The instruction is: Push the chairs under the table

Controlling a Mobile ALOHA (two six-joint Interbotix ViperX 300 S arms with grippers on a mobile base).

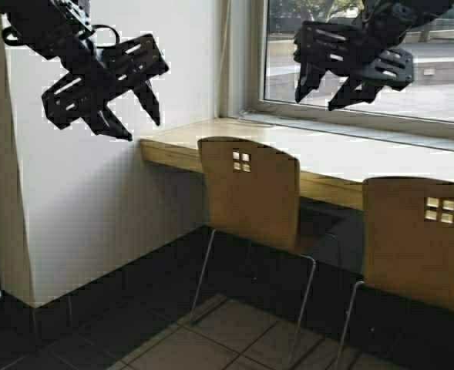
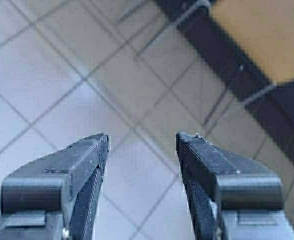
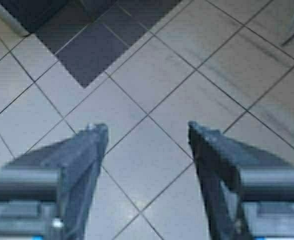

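Two chairs sit before the bench (image 1: pixel 211 146), the left chair (image 1: pixel 250 193) and the right chair (image 1: pixel 415 239), backs toward us, seats partly under the edge. Both stand below the left gripper (image 1: pixel 140 117) and right gripper (image 1: pixel 323 91), fingers (image 2: pixel 89 155) spread wide, holding nothing. Tiled floor (image 1: pixel 234 339) below, white wall (image 1: pixel 119 200) left, window (image 1: pixel 396 62) behind.

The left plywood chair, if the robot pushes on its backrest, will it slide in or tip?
The left chair probably slides: its thin metal legs stand on smooth floor tiles. Its plywood back looks stiff, so it should not flex. A high push might tilt it, so lower seems safer.
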